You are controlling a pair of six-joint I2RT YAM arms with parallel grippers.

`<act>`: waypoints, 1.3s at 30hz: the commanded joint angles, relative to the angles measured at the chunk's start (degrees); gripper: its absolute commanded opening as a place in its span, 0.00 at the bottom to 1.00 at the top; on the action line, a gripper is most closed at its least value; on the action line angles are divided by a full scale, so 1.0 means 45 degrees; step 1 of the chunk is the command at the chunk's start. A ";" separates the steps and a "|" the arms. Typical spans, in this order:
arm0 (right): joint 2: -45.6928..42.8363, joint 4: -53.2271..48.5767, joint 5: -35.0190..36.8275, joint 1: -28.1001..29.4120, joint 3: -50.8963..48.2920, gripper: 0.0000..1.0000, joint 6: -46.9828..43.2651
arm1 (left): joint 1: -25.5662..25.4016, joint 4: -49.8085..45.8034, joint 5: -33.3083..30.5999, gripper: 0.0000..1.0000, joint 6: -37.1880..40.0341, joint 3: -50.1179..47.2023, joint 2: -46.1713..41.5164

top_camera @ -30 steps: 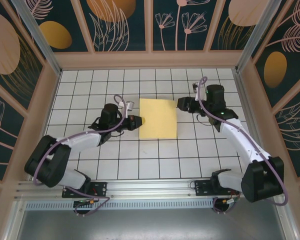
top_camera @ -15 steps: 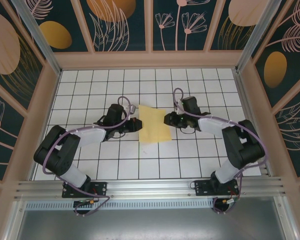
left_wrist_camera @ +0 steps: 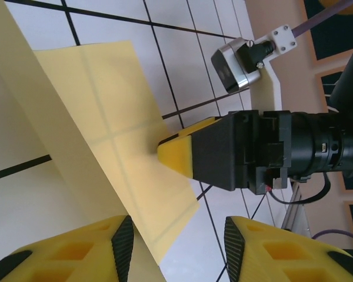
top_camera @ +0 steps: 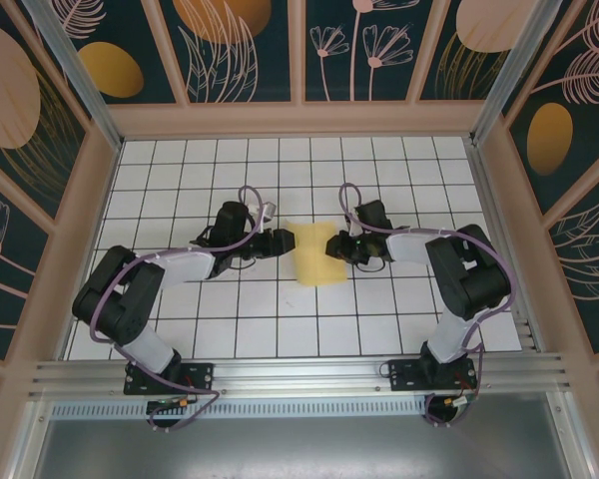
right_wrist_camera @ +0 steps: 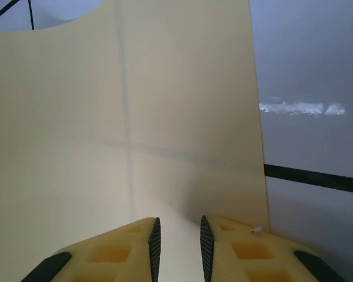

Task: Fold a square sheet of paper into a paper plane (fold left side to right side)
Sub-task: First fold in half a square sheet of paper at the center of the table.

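Two grippers faced each other across the paper (top_camera: 315,261), which sat near the middle of the white gridded surface (top_camera: 280,319), creased and partly lifted. We saw the right gripper (top_camera: 331,244) partly open at the paper's right edge, the sheet lying beneath its fingers (right_wrist_camera: 135,247). We saw the left gripper (top_camera: 283,241) at the left edge, jaws apart and gripping nothing, a paper corner showing between them.
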 commanded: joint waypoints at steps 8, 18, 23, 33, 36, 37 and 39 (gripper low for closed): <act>-0.0611 0.2017 -0.1069 -0.0483 -0.0792 0.29 0.0944 | -0.0107 0.1300 0.0685 0.46 -0.0667 0.0514 0.0888; -0.1898 0.4158 -0.2914 -0.1117 -0.1257 0.41 0.1849 | -0.0342 0.1654 0.0688 0.25 -0.0853 0.1071 0.1973; -0.1130 0.4896 -0.3247 -0.0669 -0.0761 0.42 0.2442 | -0.0456 0.1735 0.0612 0.15 -0.0931 0.1193 0.2202; 0.0582 0.5513 -0.3687 -0.0130 0.0521 0.42 0.2865 | -0.0488 0.1718 0.0514 0.06 -0.0902 0.1146 0.2261; 0.0908 0.5550 -0.3768 0.0001 0.0774 0.42 0.2887 | -0.0490 0.1720 0.0522 0.06 -0.0921 0.1140 0.2281; 0.1015 0.5534 -0.3793 0.0044 0.0870 0.42 0.2893 | -0.0483 0.1725 0.0519 0.06 -0.0919 0.1150 0.2318; 0.1240 0.5528 -0.3834 0.0133 0.1037 0.41 0.2902 | -0.0491 0.1735 0.0544 0.05 -0.0921 0.1155 0.2339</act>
